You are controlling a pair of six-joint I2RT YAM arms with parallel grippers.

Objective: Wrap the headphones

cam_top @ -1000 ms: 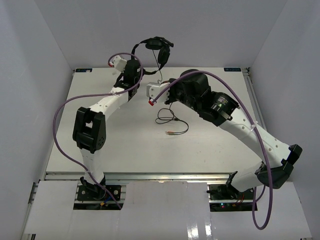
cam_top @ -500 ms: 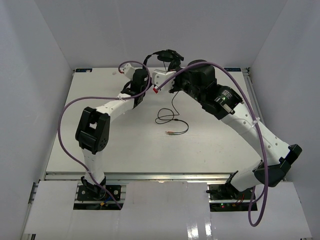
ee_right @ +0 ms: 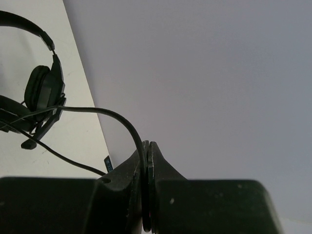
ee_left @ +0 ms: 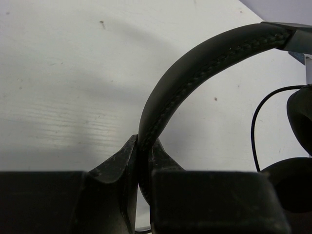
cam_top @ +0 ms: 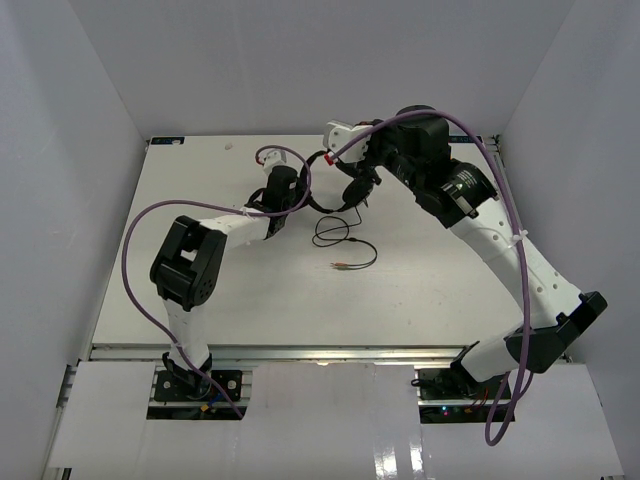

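The left gripper (ee_left: 143, 163) is clamped tight on the headband (ee_left: 195, 63) of the headphones (cam_top: 352, 190), which are located near the middle of the table's (cam_top: 200, 290) far edge. The right gripper (ee_right: 147, 165) is pinched closed on the thin cable (ee_right: 107, 113). Slack cable loops toward the table centre, ending in plugs (cam_top: 343, 266).

The left arm (cam_top: 190, 265) reaches from its base toward the far middle of the worktop (cam_top: 420, 290), elbow raised, forearm angled right. The left gripper (ee_left: 141, 146) is clamped on the band of the headphones (ee_left: 195, 63). The right arm (cam_top: 495, 235) stretches toward the far edge, and the right gripper (ee_right: 147, 146) pinches the thin cable (ee_right: 112, 114).
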